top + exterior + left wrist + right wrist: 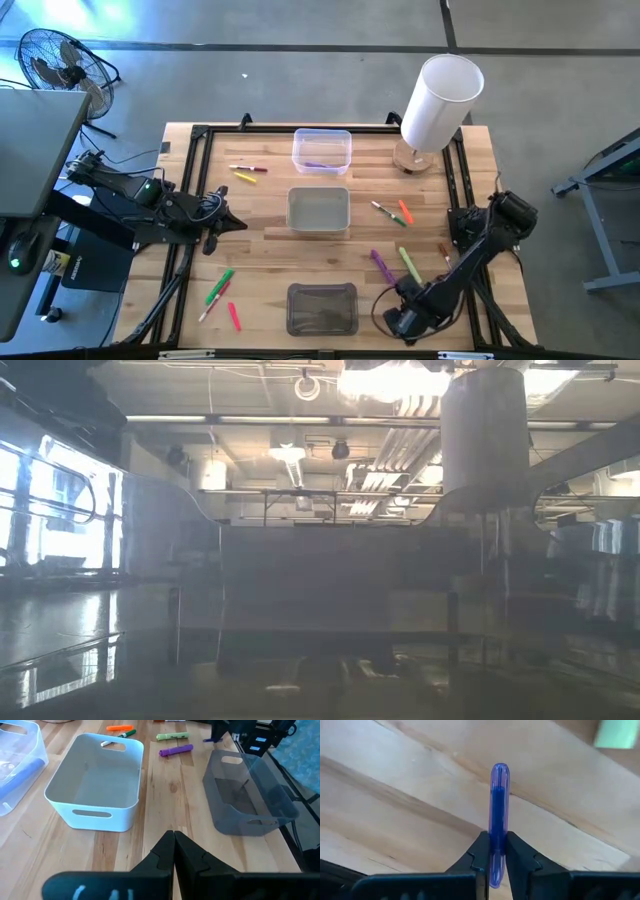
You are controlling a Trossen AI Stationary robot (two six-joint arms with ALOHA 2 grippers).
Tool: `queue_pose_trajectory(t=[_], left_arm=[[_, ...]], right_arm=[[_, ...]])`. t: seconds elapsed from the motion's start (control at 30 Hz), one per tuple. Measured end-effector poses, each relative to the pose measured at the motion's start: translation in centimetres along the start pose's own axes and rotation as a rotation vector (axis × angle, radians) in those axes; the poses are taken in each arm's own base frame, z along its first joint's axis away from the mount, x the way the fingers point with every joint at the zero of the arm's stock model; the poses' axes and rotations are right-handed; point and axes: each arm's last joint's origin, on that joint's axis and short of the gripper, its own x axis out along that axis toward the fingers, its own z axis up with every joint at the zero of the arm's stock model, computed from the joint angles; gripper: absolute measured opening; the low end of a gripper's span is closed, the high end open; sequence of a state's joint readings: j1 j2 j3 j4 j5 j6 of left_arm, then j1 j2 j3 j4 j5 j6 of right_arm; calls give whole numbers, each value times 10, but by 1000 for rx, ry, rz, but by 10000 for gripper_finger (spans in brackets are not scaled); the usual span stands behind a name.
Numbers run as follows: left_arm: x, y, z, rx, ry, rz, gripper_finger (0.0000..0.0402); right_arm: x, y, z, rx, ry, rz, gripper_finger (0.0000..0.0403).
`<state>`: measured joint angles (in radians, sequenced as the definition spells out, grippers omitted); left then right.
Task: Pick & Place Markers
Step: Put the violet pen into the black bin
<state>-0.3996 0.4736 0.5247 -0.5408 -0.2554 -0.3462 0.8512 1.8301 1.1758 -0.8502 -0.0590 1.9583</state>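
My right gripper (492,851) is shut on a translucent blue-purple marker (499,795). In the high view it sits low near the table's near edge (392,320), just right of the dark bin (322,308). My left gripper (173,839) is shut and empty at the table's left (238,224), facing the white bin (95,785). Loose markers lie flat on the wood: purple (381,265), green (410,265), orange and green (401,213), yellow and red (246,172), green (220,286), pink (233,316). One purple marker lies in the clear bin (322,150). My right gripper pinches the blue-purple marker near its middle between the two fingers. The marker lies across the fingertips, and part of its length sticks out on each side over the wood. Whether it touches the table I cannot tell.
Three bins stand in a row down the table's middle: clear, white (318,210) and dark. A big white cylinder (440,100) stands on a wooden disc at the far right corner. A black frame (190,200) runs around the table's edges. A fan (60,60) stands on the floor.
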Motion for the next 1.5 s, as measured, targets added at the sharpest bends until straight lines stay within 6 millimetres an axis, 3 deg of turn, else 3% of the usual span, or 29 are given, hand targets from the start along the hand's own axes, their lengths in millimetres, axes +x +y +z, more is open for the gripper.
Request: queue_pose_trajectory(t=[0.5, 0.63, 0.8, 1.0, 1.17, 1.33, 1.5], left_arm=[[0, 0, 0, 0, -6, 16, 0], [0, 0, 0, 0, -6, 17, 0], [0, 1, 0, 0, -7, 17, 0], [0, 1, 0, 0, -6, 18, 0], [0, 1, 0, 0, -6, 18, 0], [0, 1, 0, 0, -6, 18, 0], [0, 1, 0, 2, -1, 20, 0]], right_arm=[[-11, 0, -9, -42, -68, 13, 28], [-31, 10, -12, -98, -165, 72, 28], [-71, 27, -9, -223, -378, 170, 29], [-115, 51, 17, -366, -503, 228, 30], [-136, 77, 55, -515, -483, 304, 29], [-123, 104, 88, -601, -407, 333, 29], [-99, 130, 106, -670, -332, 313, 29]])
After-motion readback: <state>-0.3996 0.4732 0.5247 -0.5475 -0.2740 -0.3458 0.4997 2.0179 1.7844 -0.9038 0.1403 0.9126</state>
